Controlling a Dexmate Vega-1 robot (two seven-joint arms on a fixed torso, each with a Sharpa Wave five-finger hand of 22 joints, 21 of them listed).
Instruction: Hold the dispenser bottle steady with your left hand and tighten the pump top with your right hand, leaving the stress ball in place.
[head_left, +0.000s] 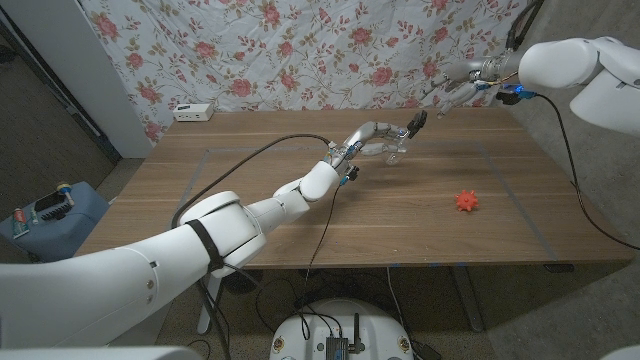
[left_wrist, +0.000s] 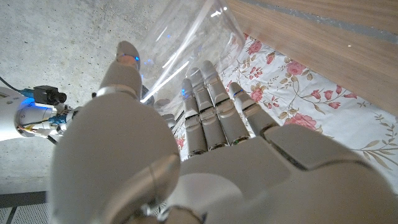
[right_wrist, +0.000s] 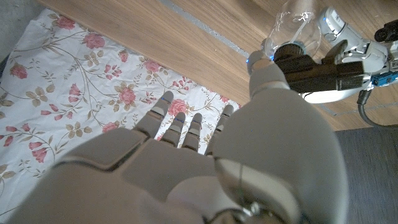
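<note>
At the counter's (head_left: 250, 160) far left corner, well left of the dispenser bottle (head_left: 397, 148), a white power strip (head_left: 193, 112) lies against the floral cloth (head_left: 300, 50) that hangs behind the counter. Off the counter's left edge, a blue container (head_left: 55, 215) sits on the floor. A black cable (head_left: 250, 160) runs along the left arm across the counter toward the bottle. The left robot hand (head_left: 385, 138) is extended over the far middle of the counter, fingers wrapped around the dispenser bottle; the left wrist view confirms the fingers (left_wrist: 208, 106) and thumb closed against the clear body. The bottle is transparent and colourless, with a black pump top (head_left: 417, 122) protruding to the right of the holding hand. The right wrist view shows the bottle's clear rounded body (right_wrist: 298, 31) beside the black pump part. Tape lines mark a rectangle on the counter around the bottle. To the right of the bottle and nearer the front edge, the orange spiky stress ball (head_left: 467, 201) rests alone on bare wood, well apart from the bottle. Farther right and above the bottle, the right robot hand (head_left: 455, 80) hovers by the cloth, fingers spread and holding nothing, clear of the pump top.
</note>
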